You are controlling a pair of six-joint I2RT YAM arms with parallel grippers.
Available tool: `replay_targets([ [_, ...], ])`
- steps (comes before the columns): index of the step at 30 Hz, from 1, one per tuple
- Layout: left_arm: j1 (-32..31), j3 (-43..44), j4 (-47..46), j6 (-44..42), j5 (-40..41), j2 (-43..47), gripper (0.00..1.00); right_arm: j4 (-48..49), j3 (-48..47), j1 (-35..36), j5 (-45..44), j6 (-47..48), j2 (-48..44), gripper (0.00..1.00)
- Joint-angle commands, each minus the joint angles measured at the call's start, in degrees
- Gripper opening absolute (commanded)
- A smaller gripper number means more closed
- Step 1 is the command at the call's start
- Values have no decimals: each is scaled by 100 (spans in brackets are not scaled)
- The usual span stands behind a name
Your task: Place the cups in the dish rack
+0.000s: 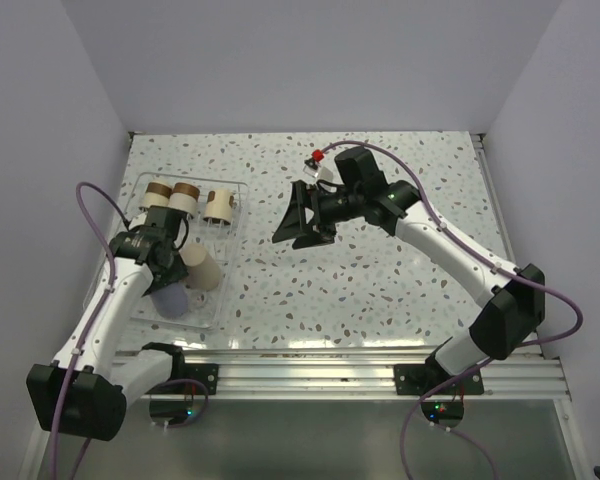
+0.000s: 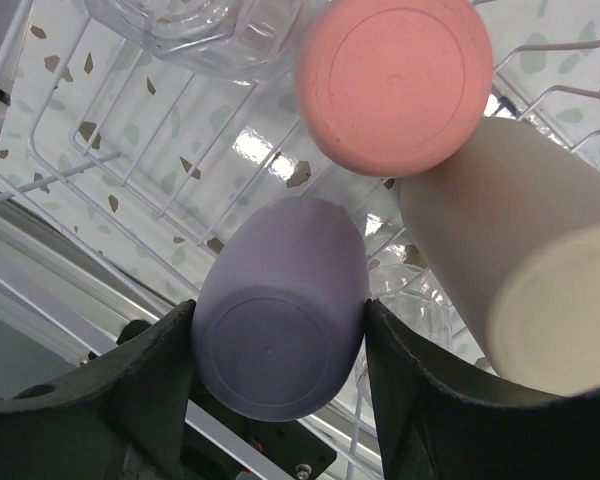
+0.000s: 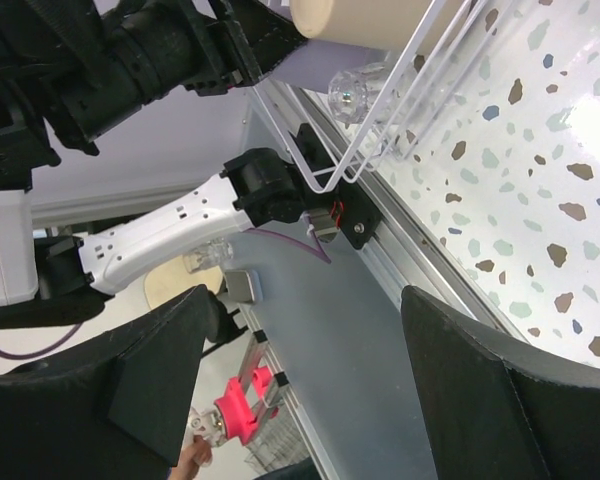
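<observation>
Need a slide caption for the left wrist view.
Left gripper shut on the lavender cup, base toward camera, over the dish rack beside the coral-red cup and beige cup.

The table [image 1: 380,290] is white with lots of little brown, grey and green spots. In the right wrist view the spots on the table [image 3: 540,200] look big and the top is shiny. Plain white walls [image 1: 310,60] stand at the back and on both sides. A silver metal rail [image 1: 310,362] runs along the near edge of the table. Below the rail is a flat grey floor [image 1: 360,440]. A small red thing [image 1: 317,155] shows near the back. A pink clip [image 3: 242,408] sits low down past the table edge.
</observation>
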State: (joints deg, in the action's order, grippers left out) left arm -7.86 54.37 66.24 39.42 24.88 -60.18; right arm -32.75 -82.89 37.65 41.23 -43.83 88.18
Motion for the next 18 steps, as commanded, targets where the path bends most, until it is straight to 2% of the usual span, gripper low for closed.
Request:
replay_targets([
  [1, 74, -120, -445, 66, 96, -63, 19, -12, -192, -65, 52, 112, 32, 80],
  [2, 74, -102, -445, 75, 122, -90, 21, -3, -201, -73, 51, 121, 41, 80],
  [3, 83, -85, -471, 57, 157, -107, 30, -12, -201, -82, 43, 129, 41, 80],
  [5, 83, -102, -498, 48, 148, -160, 37, -21, -210, -100, 43, 138, 68, 81],
  [8, 83, -111, -524, 13, 87, -187, 54, -47, -236, -126, 25, 147, 112, 80],
  [14, 83, -128, -542, -22, 69, 112, 74, -249, -385, -161, -80, 278, 138, 81],
  [18, 83, -120, -515, -31, 52, 279, 82, -337, -412, -179, -159, 314, 129, 81],
])
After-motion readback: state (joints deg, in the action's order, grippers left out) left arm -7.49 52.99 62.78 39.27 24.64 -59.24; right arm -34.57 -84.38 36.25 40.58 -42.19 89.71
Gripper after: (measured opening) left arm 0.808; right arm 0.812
